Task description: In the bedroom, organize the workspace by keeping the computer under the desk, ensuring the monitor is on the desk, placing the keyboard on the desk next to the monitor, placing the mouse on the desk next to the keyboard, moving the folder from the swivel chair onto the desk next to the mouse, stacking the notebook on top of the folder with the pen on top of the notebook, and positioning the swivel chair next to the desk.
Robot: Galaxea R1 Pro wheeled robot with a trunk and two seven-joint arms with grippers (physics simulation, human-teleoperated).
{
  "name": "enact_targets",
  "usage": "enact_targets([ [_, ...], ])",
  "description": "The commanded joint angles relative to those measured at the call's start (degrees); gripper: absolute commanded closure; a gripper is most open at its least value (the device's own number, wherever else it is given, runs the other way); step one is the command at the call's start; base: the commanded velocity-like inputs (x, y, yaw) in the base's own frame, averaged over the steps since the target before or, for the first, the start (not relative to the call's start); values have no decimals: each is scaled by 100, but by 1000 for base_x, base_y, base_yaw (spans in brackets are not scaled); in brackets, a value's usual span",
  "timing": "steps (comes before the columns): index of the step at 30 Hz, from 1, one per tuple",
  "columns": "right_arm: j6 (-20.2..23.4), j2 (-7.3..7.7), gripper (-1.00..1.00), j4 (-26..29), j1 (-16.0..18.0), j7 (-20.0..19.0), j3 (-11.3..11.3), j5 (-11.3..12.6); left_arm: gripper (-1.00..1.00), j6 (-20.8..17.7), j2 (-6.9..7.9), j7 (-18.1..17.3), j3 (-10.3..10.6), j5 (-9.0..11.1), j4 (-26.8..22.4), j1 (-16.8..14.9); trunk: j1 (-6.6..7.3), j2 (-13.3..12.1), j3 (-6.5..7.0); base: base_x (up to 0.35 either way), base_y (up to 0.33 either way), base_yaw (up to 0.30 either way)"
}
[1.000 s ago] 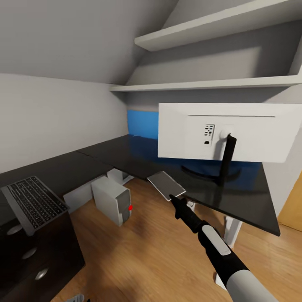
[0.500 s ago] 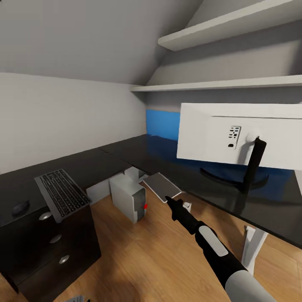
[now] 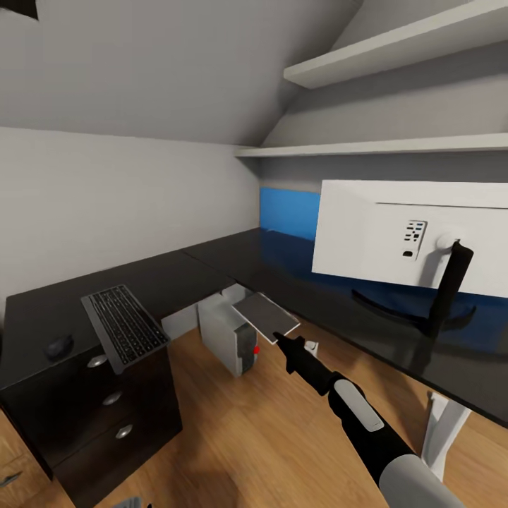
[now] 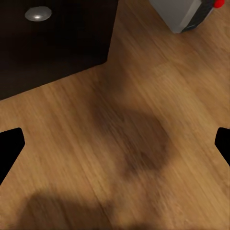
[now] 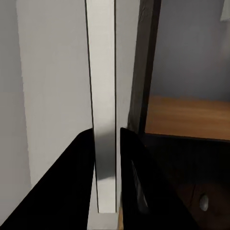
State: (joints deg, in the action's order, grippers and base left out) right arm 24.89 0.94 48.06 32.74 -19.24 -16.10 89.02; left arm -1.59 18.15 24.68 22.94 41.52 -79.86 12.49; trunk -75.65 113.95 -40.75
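Observation:
My right gripper is shut on the edge of a thin grey slab, apparently the notebook, held level in the air in front of the desk. In the right wrist view the fingers clamp the notebook edge-on. The monitor stands on the glossy black desk with its white back toward me. The keyboard lies on the desk's left wing, overhanging the front edge, with the mouse beside it. The computer sits under the desk. My left gripper hangs open above the wood floor. Folder, pen and swivel chair are out of view.
Black drawers with round knobs fill the space under the desk's left wing. A white desk leg stands at the right. Two wall shelves hang above the monitor, and a blue panel sits behind it. Plank floor lies ahead.
The whole view has swung left, so the camera moved: the mouse came into view and the monitor slid right. My right gripper still holds the notebook.

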Motion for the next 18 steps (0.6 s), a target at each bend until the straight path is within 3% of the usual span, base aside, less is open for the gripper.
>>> enact_targets([
  [1, 50, 9, 100, -8, 4, -32, -16, 51, -100, -17, 5, 37, 9, 23, -12, -1, 23, -39, 14, 0, 0, 2],
  [15, 76, 2, 100, -32, -2, -38, -13, 71, -100, -18, 5, 37, 9, 29, -8, -1, 330, -601, 265, 0, 0, 0],
  [18, 73, -4, 100, -37, -4, -37, -15, 72, -100, -20, 5, 37, 7, 31, -2, -1, 330, -601, 265, 0, 0, 21],
])
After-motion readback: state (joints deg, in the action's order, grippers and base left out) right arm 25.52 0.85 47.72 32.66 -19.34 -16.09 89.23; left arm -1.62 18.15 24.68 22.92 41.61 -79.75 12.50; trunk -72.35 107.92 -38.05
